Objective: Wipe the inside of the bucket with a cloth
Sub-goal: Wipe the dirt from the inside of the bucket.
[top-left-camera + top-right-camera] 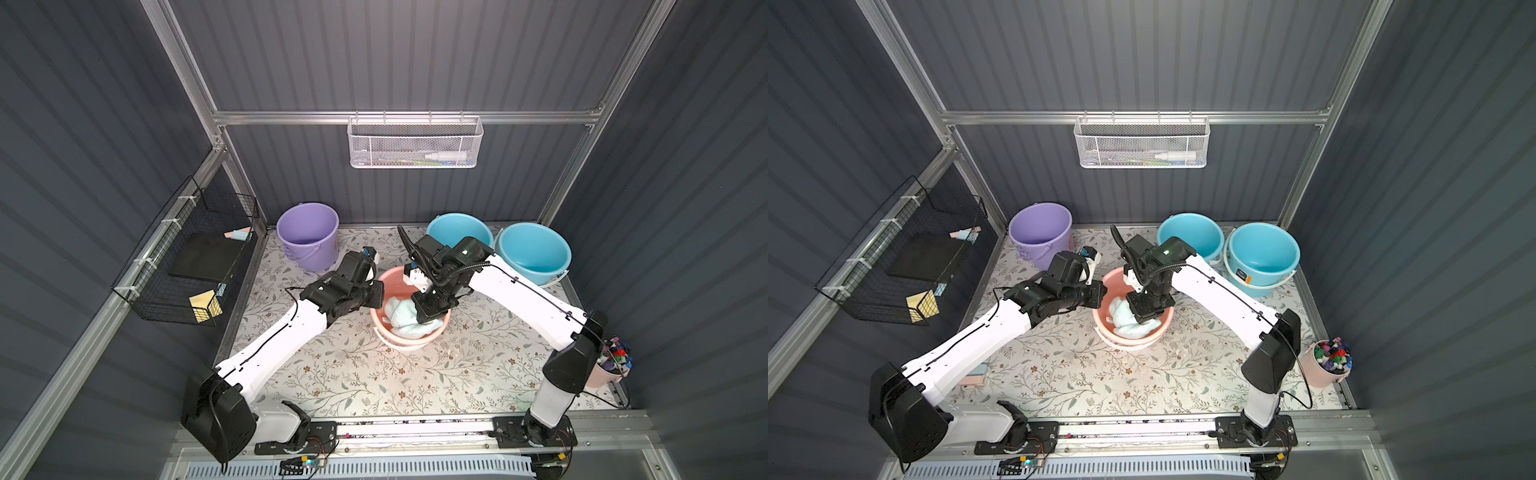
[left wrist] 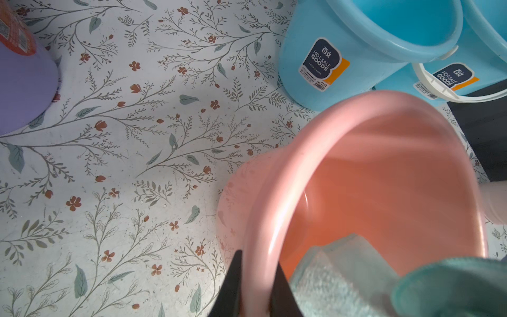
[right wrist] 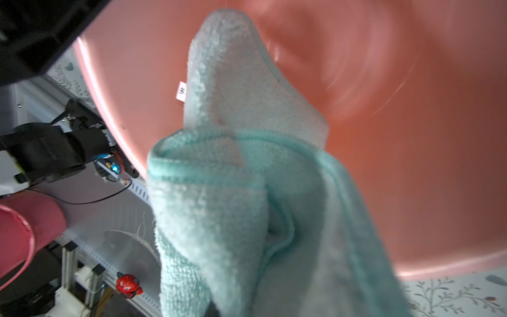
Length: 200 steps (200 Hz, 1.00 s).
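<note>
Cloth point(image 1: 401, 316) lies bunched inside the pink bucket point(image 1: 415, 336), where the right fingers point(image 1: 430, 316), mostly buried in its folds, seem pinched shut on it; the left fingers point(image 2: 236, 285) clamp the bucket's rim, nearly closed

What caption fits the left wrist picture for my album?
Left claw grips the rim of the pink bucket; the aqua cloth lies bunched inside.
</note>
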Available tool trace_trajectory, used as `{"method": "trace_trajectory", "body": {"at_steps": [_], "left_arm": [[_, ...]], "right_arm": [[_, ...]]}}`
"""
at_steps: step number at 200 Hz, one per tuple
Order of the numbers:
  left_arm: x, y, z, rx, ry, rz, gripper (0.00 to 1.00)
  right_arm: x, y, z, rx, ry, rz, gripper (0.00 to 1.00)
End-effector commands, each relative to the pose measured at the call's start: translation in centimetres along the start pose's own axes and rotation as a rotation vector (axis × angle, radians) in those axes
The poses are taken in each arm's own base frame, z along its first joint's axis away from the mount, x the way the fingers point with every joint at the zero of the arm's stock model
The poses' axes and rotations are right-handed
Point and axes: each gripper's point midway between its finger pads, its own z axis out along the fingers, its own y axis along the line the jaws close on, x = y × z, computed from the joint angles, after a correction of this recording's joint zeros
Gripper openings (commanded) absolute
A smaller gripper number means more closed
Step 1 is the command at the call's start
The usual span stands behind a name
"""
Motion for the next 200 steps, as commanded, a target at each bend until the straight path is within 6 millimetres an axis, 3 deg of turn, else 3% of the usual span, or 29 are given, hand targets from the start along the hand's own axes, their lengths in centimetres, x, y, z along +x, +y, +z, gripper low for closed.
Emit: {"method": "trace_trajectory", "body": {"at_steps": [1,103,153,200], "left_arm": [[-2.1,-1.2,-1.7,0.050,-0.082,0.015,0.00],[-1.4,-1.3,-1.7,0.063,-0.063,-0.019,0.00],[-1.5,-2.1,-1.9,0.112,-0.070,-0.030,0.00],[-1.5,-2.4,-2.2,0.135,-0.083,-0.057,0.00]], "right_arm": [[1.0,1.5,0.8,-0.095,0.079,0.062,0.00],[-0.1,0.9,6.5,-0.131,0.135,0.127,0.00],[-0.3,-0.6,9.3,-0.090,0.136,0.173,0.00],[0.1,-3.5,12.7,0.024,0.154,0.201,0.00]]}}
